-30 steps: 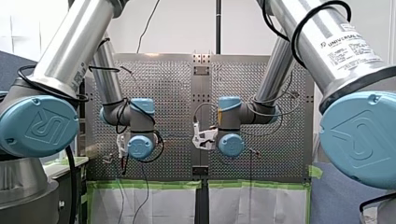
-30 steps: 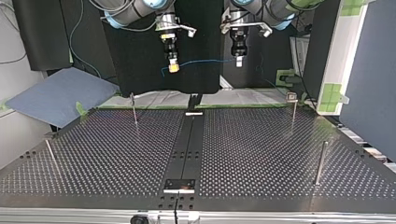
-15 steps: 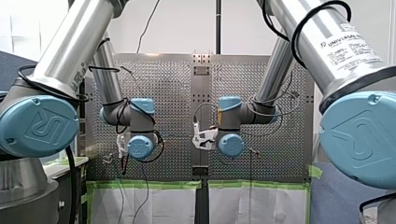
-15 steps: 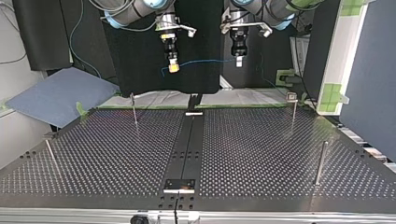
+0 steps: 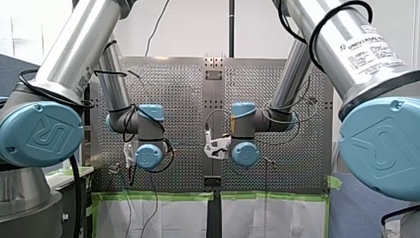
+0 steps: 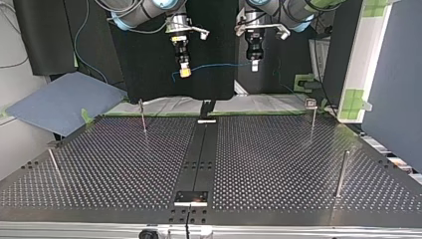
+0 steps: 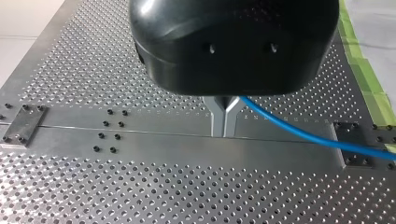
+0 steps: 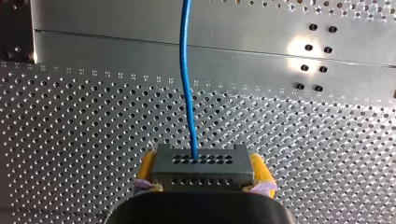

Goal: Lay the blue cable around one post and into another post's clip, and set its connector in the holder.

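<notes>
In the top view both grippers hang high above the perforated table (image 6: pixel 273 149), with the blue cable (image 6: pixel 219 64) strung between them. My right gripper (image 6: pixel 184 72), with yellow pads, is shut on the dark grey connector (image 8: pixel 201 163); the cable (image 8: pixel 187 84) leaves the connector's face ahead of the gripper. My left gripper (image 6: pixel 254 64) has its metal fingers (image 7: pixel 217 116) shut on the cable (image 7: pixel 299 133), which trails off to one side. No post touches the cable.
Thin posts stand on the table: one (image 6: pixel 143 115) at the far left of the top view, one with a clip head (image 6: pixel 312 115) at the far right, and two nearer ones (image 6: pixel 341 173) (image 6: pixel 53 164). A small plate (image 6: pixel 191 197) sits on the centre strip.
</notes>
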You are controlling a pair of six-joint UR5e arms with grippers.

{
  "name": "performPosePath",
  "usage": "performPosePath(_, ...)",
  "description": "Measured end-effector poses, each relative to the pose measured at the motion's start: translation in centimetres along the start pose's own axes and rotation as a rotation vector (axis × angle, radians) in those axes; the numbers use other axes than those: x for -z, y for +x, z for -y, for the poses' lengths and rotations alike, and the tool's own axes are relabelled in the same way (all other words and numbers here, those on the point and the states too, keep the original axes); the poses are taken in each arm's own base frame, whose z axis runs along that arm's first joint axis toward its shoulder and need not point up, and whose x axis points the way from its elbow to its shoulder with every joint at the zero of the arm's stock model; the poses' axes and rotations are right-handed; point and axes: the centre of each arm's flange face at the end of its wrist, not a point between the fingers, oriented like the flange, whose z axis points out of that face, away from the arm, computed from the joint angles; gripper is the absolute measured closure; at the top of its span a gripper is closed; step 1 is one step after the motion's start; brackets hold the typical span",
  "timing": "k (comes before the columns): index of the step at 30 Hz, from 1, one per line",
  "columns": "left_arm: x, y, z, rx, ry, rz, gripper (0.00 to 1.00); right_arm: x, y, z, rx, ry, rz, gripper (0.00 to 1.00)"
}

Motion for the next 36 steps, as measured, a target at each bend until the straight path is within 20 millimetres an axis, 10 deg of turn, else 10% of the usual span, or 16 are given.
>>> performPosePath(36, 0.3, 1.5, -0.6, -0.057, -0.014, -0.089, 1.00, 0.0, 0.0, 0.0, 0.000, 0.000, 0.000, 1.00)
